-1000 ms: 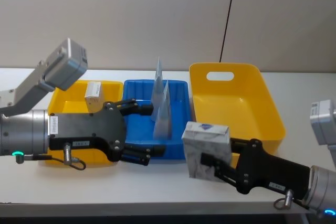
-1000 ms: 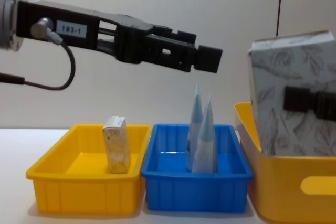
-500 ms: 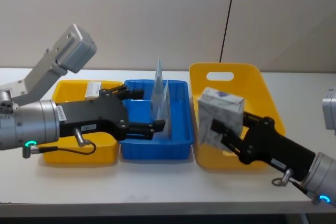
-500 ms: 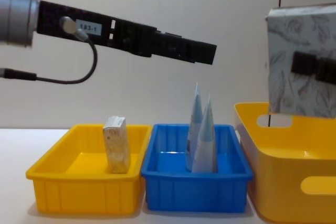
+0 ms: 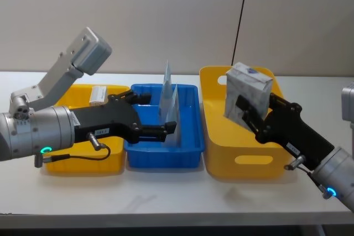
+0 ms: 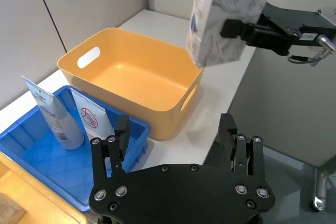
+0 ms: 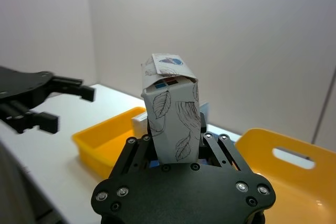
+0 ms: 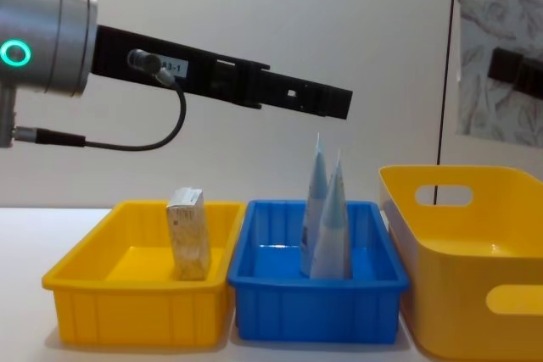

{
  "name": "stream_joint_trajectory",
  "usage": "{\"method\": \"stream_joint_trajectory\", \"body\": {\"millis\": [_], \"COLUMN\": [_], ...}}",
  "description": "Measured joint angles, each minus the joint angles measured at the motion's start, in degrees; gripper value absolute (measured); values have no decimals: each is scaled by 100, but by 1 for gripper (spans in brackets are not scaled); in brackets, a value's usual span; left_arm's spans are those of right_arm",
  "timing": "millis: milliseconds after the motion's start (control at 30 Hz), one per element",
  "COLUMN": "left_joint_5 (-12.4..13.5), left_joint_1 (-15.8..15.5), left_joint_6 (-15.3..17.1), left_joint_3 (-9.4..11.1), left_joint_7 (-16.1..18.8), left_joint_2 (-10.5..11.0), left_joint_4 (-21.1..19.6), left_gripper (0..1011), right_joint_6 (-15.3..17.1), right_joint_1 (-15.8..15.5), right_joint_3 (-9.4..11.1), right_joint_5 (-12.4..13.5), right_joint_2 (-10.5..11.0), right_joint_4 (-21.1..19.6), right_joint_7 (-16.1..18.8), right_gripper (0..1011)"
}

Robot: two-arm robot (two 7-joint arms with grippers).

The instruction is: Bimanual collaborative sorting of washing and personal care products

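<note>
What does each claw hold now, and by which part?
The right claw holds the white leaf-printed pack by two opposite sides, at its lower half, above the large yellow bin. The left claw is open and holds nothing.

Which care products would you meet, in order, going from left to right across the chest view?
tan speckled pack → pale blue tubes → white leaf-printed pack

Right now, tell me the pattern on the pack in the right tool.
The pack shows grey leaves on white, clearest in the right wrist view.
</note>
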Motion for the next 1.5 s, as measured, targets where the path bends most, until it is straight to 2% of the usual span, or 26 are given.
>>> {"method": "stream_joint_trajectory", "body": {"millis": [400, 500, 633, 833, 1033, 1167, 1500], "left_joint_5": [9, 11, 13, 14, 15, 14, 14], "left_joint_1": [-12, -14, -16, -19, -21, -20, -20], "left_joint_6": [75, 86, 92, 102, 107, 109, 114], "left_joint_3": [31, 35, 38, 42, 45, 48, 48], "left_joint_7": [153, 177, 192, 212, 224, 231, 236], "left_joint_2": [-76, -88, -94, -104, -110, -113, -117], "left_joint_4": [50, 59, 64, 69, 73, 76, 78], "left_gripper": [1001, 1001, 1001, 1001, 1001, 1001, 1001], "right_joint_6": [-187, -229, -251, -278, -246, -164, 175], "right_joint_1": [227, 345, 469, 827, 1139, 1295, 1617], "right_joint_3": [-36, -81, -134, -268, -380, -421, -424], "right_joint_5": [-761, -1045, -1271, -1800, -2109, -2232, -2305], "right_joint_2": [-535, -728, -896, -1288, -1551, -1654, -1832], "right_joint_4": [350, 542, 744, 1335, 1833, 2052, 2360], "right_joint_7": [-979, -1296, -1542, -2089, -2348, -2421, -2433], "right_gripper": [341, 341, 340, 341, 341, 341, 341]}}
